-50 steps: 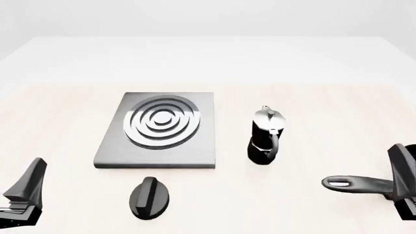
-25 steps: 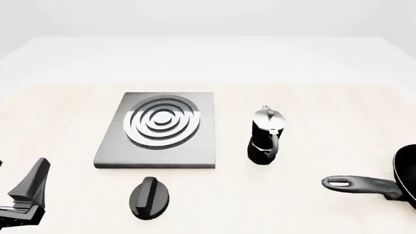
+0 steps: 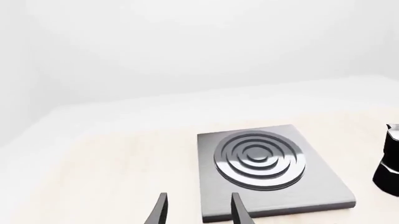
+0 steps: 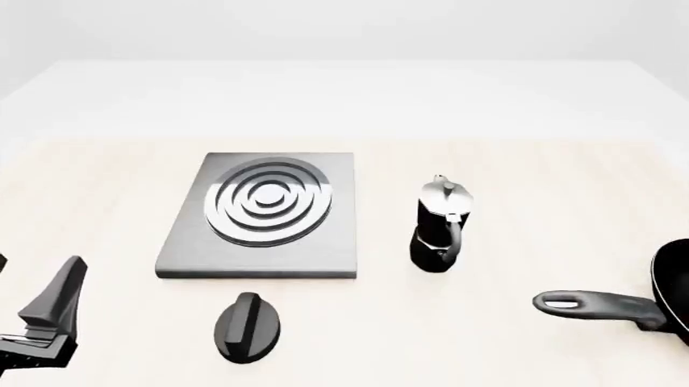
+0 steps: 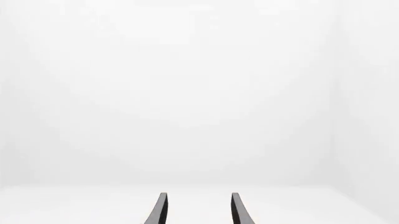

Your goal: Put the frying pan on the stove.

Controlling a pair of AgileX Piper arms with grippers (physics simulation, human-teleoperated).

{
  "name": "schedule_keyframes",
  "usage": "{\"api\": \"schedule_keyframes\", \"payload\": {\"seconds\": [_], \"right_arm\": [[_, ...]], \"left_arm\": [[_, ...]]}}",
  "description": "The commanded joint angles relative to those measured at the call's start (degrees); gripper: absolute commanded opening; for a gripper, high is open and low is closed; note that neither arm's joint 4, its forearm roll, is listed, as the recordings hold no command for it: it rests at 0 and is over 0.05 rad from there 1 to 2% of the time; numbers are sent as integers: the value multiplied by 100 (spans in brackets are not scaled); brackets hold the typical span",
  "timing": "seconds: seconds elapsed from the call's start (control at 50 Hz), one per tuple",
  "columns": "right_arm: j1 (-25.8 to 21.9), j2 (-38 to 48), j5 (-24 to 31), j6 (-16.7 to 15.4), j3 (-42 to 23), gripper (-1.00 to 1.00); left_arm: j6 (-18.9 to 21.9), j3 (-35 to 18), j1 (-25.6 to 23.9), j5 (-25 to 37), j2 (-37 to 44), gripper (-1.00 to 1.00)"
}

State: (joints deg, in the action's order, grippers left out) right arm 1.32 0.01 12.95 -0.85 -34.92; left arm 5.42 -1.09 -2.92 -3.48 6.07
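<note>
The frying pan (image 4: 676, 297) lies at the table's near right, cut off by the front view's edge, its long grey handle (image 4: 598, 305) pointing left. The stove (image 4: 264, 214), a grey slab with a ringed silver burner, sits left of centre and also shows in the left wrist view, stove (image 3: 268, 168). My left gripper (image 3: 198, 212) is open and empty, low at the near left; one of its fingers (image 4: 60, 294) shows in the front view, well short of the stove. My right gripper (image 5: 198, 212) is open, empty and faces only white background; it is out of the front view.
A small black moka pot (image 4: 441, 226) with a silver lid stands between the stove and the pan, and shows at the edge as the moka pot (image 3: 389, 161). A black oval knob (image 4: 250, 326) lies in front of the stove.
The right gripper, which stood over the pan at the front view's right edge a second ago, has left that view. The left gripper has shifted slightly. The pan has not moved.
</note>
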Motion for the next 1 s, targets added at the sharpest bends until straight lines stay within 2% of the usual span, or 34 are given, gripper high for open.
{"api": "schedule_keyframes", "payload": {"seconds": [0.02, 0.32, 0.58, 1.0], "right_arm": [[-7, 0, 276, -29, -711, 100], [-107, 0, 358, -86, -1073, 100], [106, -1, 630, 28, -1858, 100], [-53, -1, 1132, -194, -2671, 100]], "left_arm": [[150, -123, -205, -115, 238, 100], [294, -696, -809, -112, 687, 100], [475, -1176, -1426, -314, 1302, 100], [692, -1698, -2185, -743, 2224, 100]]}}
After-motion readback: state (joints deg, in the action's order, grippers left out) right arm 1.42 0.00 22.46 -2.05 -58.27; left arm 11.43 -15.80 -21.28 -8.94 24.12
